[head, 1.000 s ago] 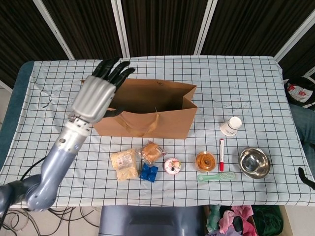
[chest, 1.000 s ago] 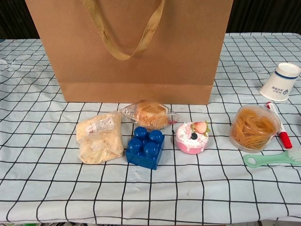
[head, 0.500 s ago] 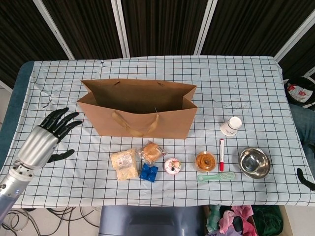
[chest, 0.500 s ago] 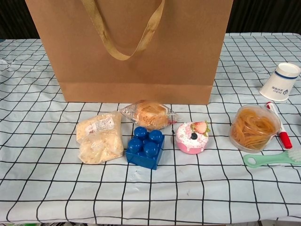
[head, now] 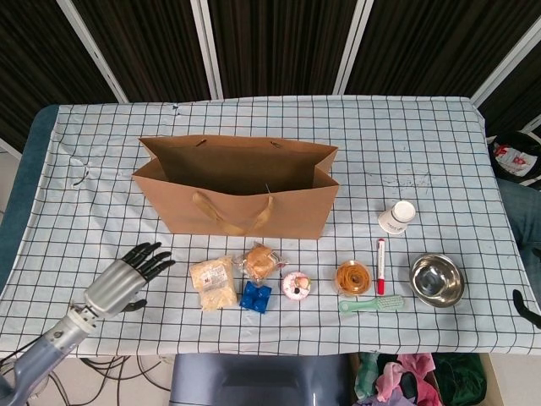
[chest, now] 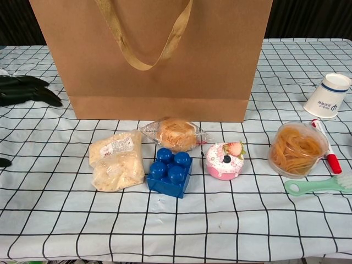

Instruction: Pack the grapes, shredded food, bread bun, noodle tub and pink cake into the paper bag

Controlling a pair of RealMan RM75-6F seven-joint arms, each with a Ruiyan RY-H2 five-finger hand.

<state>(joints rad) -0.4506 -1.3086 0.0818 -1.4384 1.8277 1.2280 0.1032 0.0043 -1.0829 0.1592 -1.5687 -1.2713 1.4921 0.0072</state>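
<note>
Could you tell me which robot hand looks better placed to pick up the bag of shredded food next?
Probably the left robot hand: it hovers open just left of the shredded food, with nothing between them. The right robot hand barely shows at the table's far right edge.

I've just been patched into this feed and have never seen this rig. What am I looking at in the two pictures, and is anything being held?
It is a two-armed robot with humanlike hands, working at a table with a checked cloth. The head view looks down from above; the chest view looks across the tabletop from low in front.

The left hand hovers open near the table's front left, holding nothing. Only dark fingertips show in the chest view. The right hand is not clearly seen.

A paper bag stands open. In front of it lie shredded food, a bread bun, a blue block, a pink cake and a noodle tub. Further right are a red marker, green brush, paper cup and metal bowl. No grapes are visible on the table.
</note>
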